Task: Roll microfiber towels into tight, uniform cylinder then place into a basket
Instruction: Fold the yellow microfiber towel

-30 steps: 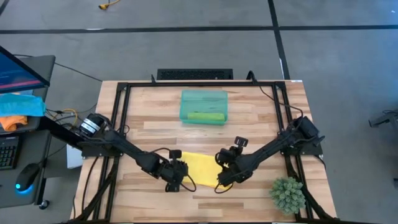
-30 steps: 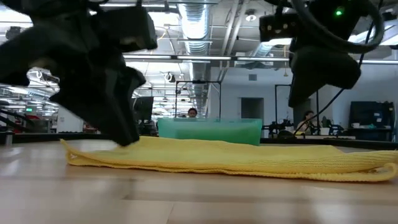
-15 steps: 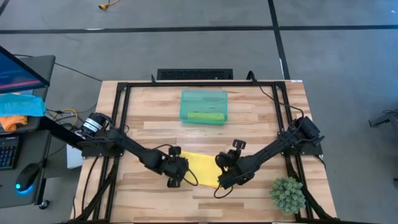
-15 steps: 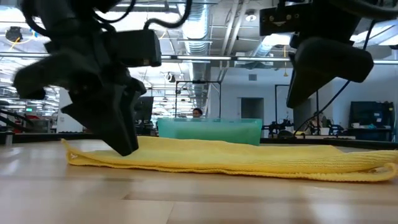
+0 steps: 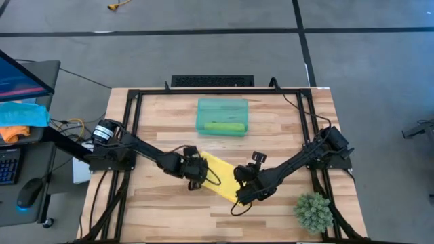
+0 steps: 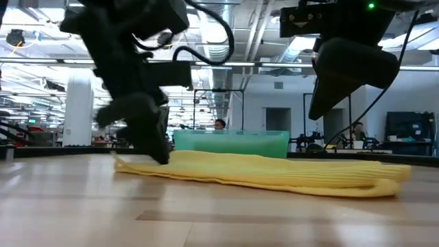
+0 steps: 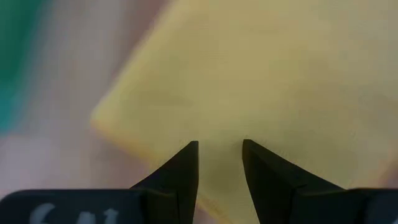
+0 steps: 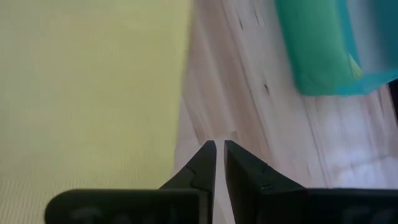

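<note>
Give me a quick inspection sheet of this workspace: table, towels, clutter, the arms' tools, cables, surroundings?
Surface: wooden table in a black frame.
Job's things: yellow towel lies folded and slanted between the arms; green towel already rolled inside the teal basket.
Clutter: small plant at the table's corner by the right arm.
Grippers: left tool at one end of the yellow towel, fingers apart; right tool at the other end, fingers nearly shut, not clearly holding anything.
Cables: black loop by the left tool.
Surroundings: blue and orange cloths, mouse, grey floor.
</note>
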`<state>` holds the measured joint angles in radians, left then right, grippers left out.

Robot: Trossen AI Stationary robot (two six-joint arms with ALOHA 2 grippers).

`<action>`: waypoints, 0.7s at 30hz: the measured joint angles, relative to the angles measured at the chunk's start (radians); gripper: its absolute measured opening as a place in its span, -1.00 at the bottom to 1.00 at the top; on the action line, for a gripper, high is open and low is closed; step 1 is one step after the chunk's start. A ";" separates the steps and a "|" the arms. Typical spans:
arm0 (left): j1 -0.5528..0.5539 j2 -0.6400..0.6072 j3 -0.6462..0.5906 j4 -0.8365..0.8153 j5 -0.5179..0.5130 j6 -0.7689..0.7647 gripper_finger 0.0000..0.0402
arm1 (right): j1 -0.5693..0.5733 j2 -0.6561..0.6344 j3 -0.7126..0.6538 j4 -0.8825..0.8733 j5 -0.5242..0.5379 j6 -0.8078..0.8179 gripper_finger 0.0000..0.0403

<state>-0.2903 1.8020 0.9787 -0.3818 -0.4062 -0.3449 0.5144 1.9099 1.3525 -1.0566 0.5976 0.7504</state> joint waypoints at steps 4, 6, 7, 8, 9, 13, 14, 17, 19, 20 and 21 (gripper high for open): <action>0.057 0.000 0.000 -0.023 -0.126 0.000 -0.42 | 0.000 0.000 0.000 0.020 0.000 0.000 -0.74; 0.075 0.000 0.000 -0.035 -0.168 -0.011 -0.42 | 0.000 0.000 0.000 0.020 0.000 0.001 -0.74; 0.079 0.000 0.000 -0.039 -0.178 -0.012 -0.42 | 0.000 0.000 0.000 0.020 0.000 0.001 -0.74; 0.079 0.000 0.000 -0.040 -0.185 -0.012 -0.42 | 0.001 0.000 0.000 0.020 0.000 0.001 -0.74; 0.074 0.000 0.000 -0.038 -0.188 -0.012 -0.42 | 0.003 0.000 0.000 0.019 0.000 0.001 -0.74; 0.031 0.000 0.000 0.033 -0.181 0.008 -0.42 | 0.014 0.000 0.000 0.017 -0.001 0.006 -0.74; 0.015 0.000 0.000 0.064 -0.175 0.015 -0.42 | 0.018 0.000 0.000 0.014 -0.002 0.012 -0.74; -0.033 0.000 0.000 0.189 -0.134 0.047 -0.42 | 0.030 0.000 0.000 -0.013 -0.010 0.046 -0.74; -0.060 0.000 0.000 0.272 -0.098 0.071 -0.42 | 0.040 -0.003 0.000 -0.037 -0.020 0.074 -0.74; -0.071 0.000 0.000 0.310 -0.081 0.080 -0.42 | 0.044 -0.005 0.000 -0.040 -0.022 0.085 -0.74; -0.078 0.000 0.000 0.338 -0.068 0.089 -0.42 | 0.048 -0.007 0.000 -0.039 -0.024 0.087 -0.74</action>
<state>-0.3687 1.8019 0.9783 -0.0438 -0.4739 -0.2555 0.5623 1.9030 1.3525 -1.0953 0.5732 0.8379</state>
